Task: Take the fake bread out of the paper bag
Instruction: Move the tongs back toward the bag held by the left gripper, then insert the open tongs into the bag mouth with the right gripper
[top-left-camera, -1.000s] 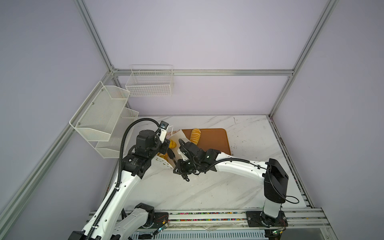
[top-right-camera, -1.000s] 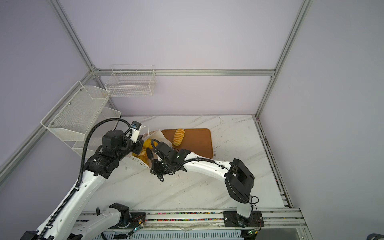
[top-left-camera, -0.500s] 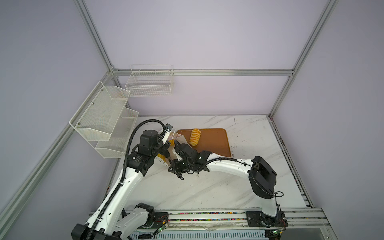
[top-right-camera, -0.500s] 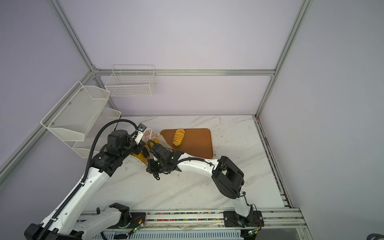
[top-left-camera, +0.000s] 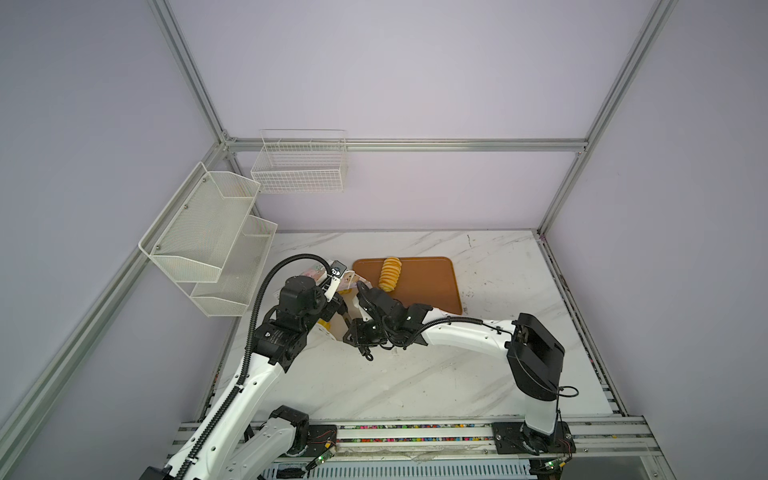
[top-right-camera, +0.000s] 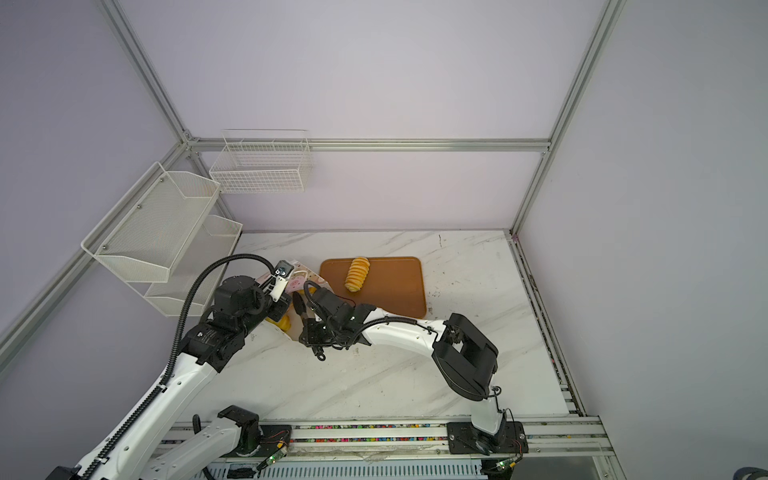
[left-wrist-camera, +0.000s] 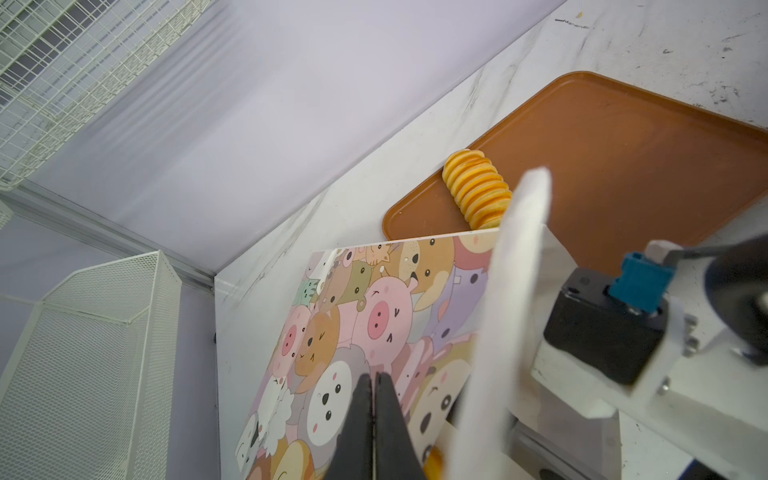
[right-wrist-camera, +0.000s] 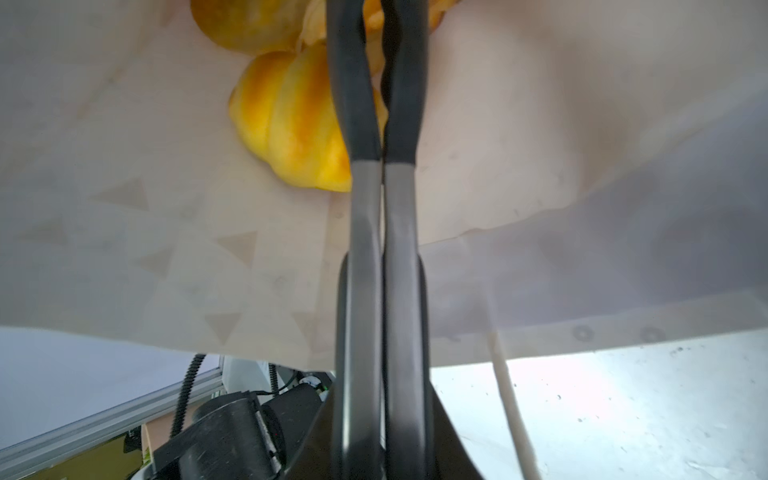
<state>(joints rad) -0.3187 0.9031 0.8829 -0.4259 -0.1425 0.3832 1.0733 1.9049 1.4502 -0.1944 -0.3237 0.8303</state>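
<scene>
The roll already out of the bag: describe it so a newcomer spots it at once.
On the white marble table, find the flat orange-brown tray toward the back. At its end nearest the paper bag lies one long golden-yellow roll with crosswise ridges. It alone lies in the open; the other yellow pieces sit inside the bag.
</scene>
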